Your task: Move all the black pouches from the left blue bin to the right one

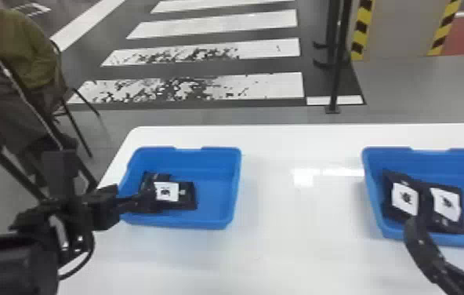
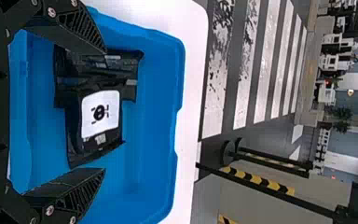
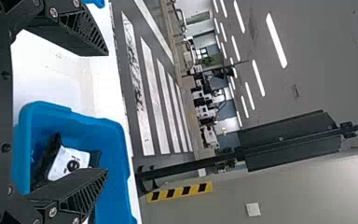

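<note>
L bin (image 1: 219,164) has 2 pouches (image 1: 189,196), R bin (image 1: 431,166) 2, L tool (image 1: 149,198) & R tool (image 1: 446,225) spread wide, empty

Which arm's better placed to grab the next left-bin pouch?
Left, likely: the open left end effector faces the pouches in the left bin; the right end effector is by the right bin.

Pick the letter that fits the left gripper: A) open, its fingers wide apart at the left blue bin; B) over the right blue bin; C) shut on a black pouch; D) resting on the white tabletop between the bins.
A: the left gripper shows a wide gap between its fingers at the left blue bin, where the black pouches lie.
</note>
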Robot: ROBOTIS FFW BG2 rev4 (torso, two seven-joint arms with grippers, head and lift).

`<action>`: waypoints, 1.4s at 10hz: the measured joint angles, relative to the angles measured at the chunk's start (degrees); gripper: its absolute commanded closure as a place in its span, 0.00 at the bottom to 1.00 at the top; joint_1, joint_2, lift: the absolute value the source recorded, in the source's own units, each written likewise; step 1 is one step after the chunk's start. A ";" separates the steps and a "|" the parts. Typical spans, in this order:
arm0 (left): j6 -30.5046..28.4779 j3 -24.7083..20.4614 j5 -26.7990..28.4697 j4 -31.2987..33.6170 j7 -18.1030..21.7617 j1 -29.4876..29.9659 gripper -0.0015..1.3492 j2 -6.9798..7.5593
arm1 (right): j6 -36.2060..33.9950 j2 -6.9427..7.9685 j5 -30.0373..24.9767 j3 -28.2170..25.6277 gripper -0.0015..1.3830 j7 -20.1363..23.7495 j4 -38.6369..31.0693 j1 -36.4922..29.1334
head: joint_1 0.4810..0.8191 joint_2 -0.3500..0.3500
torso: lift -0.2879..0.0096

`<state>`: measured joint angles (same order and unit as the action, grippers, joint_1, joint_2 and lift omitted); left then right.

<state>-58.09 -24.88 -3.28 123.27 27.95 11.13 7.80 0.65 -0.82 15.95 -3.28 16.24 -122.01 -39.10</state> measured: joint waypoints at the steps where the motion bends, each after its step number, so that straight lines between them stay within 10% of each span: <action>1: -0.79 -0.05 1.14 -1.68 -0.15 -1.34 0.11 0.33 | -0.50 -0.26 0.78 0.72 0.10 0.01 0.14 -0.01 | 0.63 0.87 | 0.50; 10: -2.03 5.24 1.82 -19.71 -1.40 -12.46 0.13 1.56 | -3.22 -0.32 4.33 1.32 0.10 0.42 1.50 0.61 | 0.63 0.84 | 0.50; 14: 0.62 7.21 0.33 -24.20 -0.50 -14.38 0.84 1.86 | -3.88 -0.32 5.31 1.47 0.10 0.62 2.08 0.85 | 0.63 0.80 | 0.50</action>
<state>-57.47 -17.67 -2.96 99.07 27.45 -3.25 9.66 -3.23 -1.14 21.26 -1.81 16.87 -119.92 -38.25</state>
